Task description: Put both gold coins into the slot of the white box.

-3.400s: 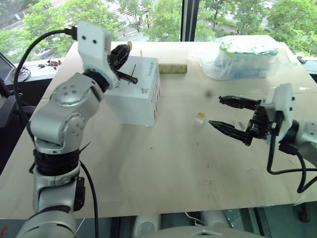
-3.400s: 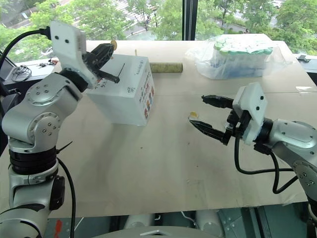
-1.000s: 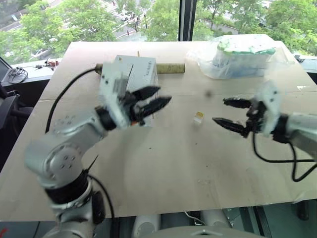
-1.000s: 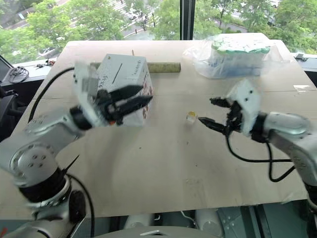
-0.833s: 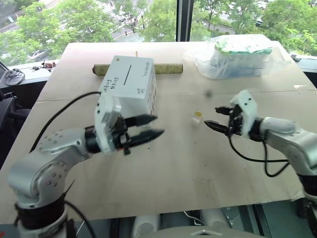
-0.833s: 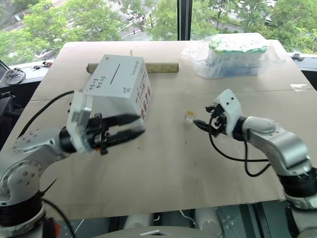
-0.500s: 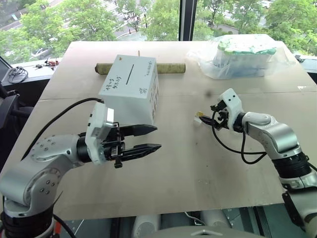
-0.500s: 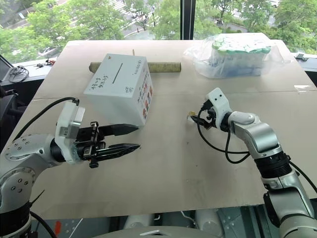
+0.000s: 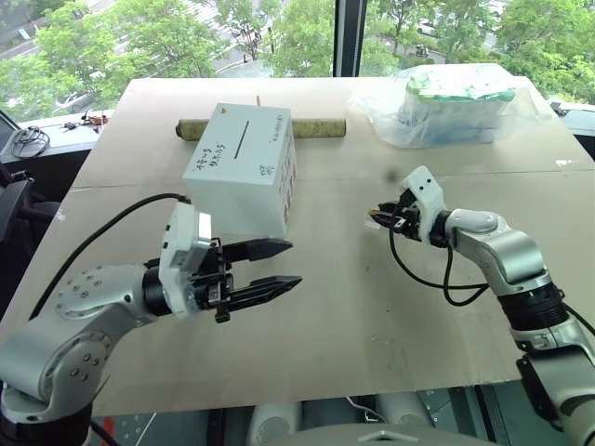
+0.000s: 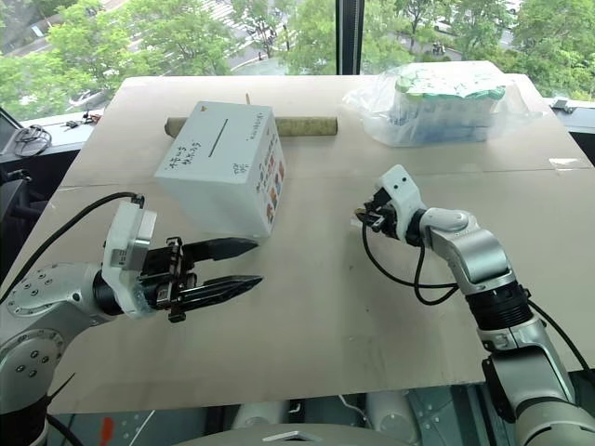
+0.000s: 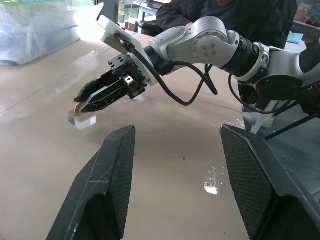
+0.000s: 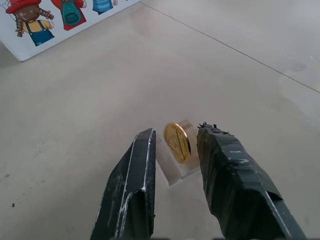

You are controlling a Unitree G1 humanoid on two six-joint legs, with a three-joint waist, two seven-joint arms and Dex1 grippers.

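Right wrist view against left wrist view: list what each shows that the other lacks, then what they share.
Right wrist view: cartoon stickers on the white box, the gold coin nearly face-on. Left wrist view: a person in dark clothes, the clear plastic bag, the open left gripper. Shared: the right gripper, jaws either side of the coin on its clear plastic piece.

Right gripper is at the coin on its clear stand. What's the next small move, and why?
Probably finish closing the right gripper on the gold coin, then lift. The coin stands on edge in the clear plastic piece, between the two fingertips, with small gaps on both sides, so it doesn't look pinched yet.
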